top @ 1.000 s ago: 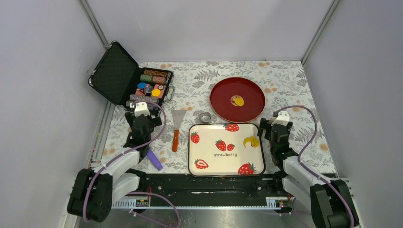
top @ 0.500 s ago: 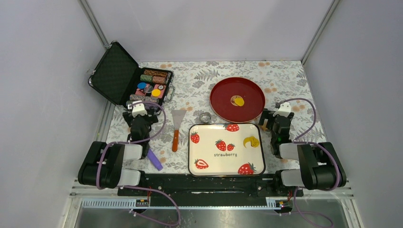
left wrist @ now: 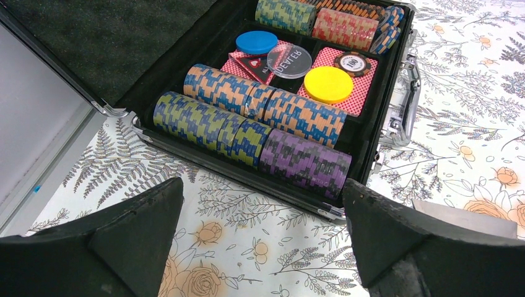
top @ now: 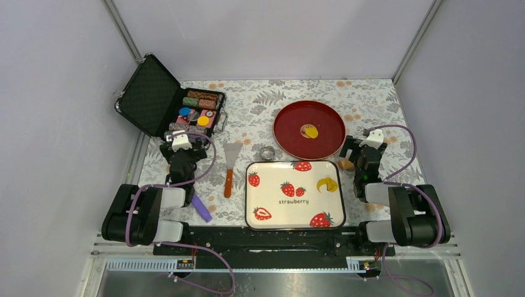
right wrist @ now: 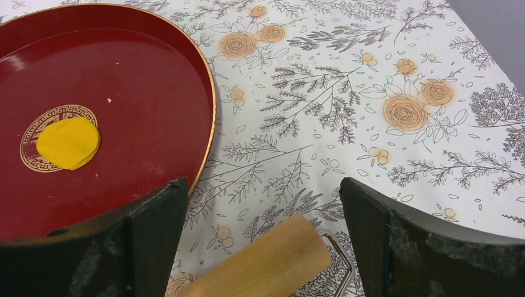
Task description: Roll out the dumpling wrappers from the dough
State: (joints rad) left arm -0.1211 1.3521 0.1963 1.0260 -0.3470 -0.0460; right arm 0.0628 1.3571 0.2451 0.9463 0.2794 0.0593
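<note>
Dough: the dough (top: 326, 184) lay as a thin yellow crescent on the strawberry tray (top: 270, 174), toward the tray's 3 o'clock edge and apart from everything else.
Wrapper: only one of the dumpling wrappers (right wrist: 68, 143) was finished, a flat yellow disc on the gold emblem at the centre of the red plate (right wrist: 155, 93).
Handling: the dough looked soft, light and probably tacky, so a hard pinch would likely dent or tear it. A light hold at the thicker end of the crescent seemed the safer grip.
Right gripper: the right gripper (right wrist: 262, 216) was spread wide and held nothing, hovering over the cloth at the plate's 4 o'clock.
Rolling pin: the wooden end of the rolling pin (right wrist: 266, 266) lay on the cloth between those open fingers, just beside the plate's rim. No contact showed.
Left gripper: the left gripper (left wrist: 260, 229) was also released and empty, at the 6 o'clock side of the poker case (left wrist: 377, 133).
Case contents: rows of striped chips lay on edge, with a blue chip (left wrist: 256, 42), a yellow poker chip (left wrist: 328, 84), a clear dealer button (left wrist: 288, 60) and red-backed cards.
Plate contents: the single disc only.
Tray contents: the crescent only.
Loose tools: a spatula (top: 231, 167) lay at the tray's 9 o'clock, a small metal ring (top: 267, 153) at its 11 o'clock, and a purple tool (top: 200, 207) at 8 o'clock.
</note>
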